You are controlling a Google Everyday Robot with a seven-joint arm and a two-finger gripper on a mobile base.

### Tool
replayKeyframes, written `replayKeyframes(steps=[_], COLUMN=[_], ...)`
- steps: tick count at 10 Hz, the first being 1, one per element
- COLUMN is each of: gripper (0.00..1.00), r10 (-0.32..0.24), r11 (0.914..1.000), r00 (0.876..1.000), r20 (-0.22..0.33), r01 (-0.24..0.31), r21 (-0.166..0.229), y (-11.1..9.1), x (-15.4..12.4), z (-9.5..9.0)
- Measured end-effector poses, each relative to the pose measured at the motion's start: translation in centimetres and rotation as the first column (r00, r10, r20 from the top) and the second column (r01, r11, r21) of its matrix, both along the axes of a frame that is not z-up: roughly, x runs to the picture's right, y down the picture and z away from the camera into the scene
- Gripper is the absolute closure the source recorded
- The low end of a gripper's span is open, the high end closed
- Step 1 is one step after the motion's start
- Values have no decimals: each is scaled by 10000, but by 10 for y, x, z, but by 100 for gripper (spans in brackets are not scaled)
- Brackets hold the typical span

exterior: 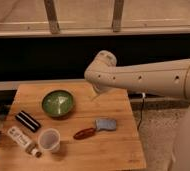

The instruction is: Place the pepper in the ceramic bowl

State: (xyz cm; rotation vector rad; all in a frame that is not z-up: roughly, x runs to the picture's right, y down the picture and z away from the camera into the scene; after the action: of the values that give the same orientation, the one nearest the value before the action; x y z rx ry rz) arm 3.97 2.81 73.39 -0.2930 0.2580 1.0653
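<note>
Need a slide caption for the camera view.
Empty claw hovers above the wooden table; pepper lies beside the blue sponge, apart from the green ceramic bowl.

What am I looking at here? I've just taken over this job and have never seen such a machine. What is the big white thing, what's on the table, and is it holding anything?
You have a single camera view, looking down at a wooden table from above and in front. The big white limb reaching in from the right is the robot's one arm. At its bent end hangs the end effector, the two-finger grasping part. It is above the far part of the table, up and to the right of the green bowl. It is open and holds nothing. The red-brown pepper lies on the table nearer the camera, right beside a light blue pad. On the left are a clear plastic cup, a black bar and a white tube.
</note>
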Motion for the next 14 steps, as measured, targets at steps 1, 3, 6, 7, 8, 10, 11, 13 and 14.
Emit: replayKeyframes(steps=[1, 3, 6, 7, 8, 10, 11, 13, 14], gripper=[20, 20, 20, 20, 20, 20, 20, 20, 20], r10=[-282, -1085, -1159, -1200, -1411, -1905, -2089, -2295, -2387], r11=[9992, 9925, 9914, 9911, 9882, 9772, 9711, 9595, 9520], r00=[9994, 9920, 9913, 9906, 9871, 9748, 9689, 9622, 9572], r20=[221, 644, 617, 661, 754, 1158, 1328, 1467, 1638], r01=[288, 1118, 1192, 1234, 1450, 1996, 2216, 2489, 2639], r21=[-260, -498, -532, -504, -489, -726, -887, -1318, -1550], y=[13, 37, 39, 39, 39, 52, 63, 90, 110], x=[-8, -33, -31, -32, -36, -62, -74, -77, -76], z=[-8, -23, -24, -24, -23, -15, -10, -5, -4])
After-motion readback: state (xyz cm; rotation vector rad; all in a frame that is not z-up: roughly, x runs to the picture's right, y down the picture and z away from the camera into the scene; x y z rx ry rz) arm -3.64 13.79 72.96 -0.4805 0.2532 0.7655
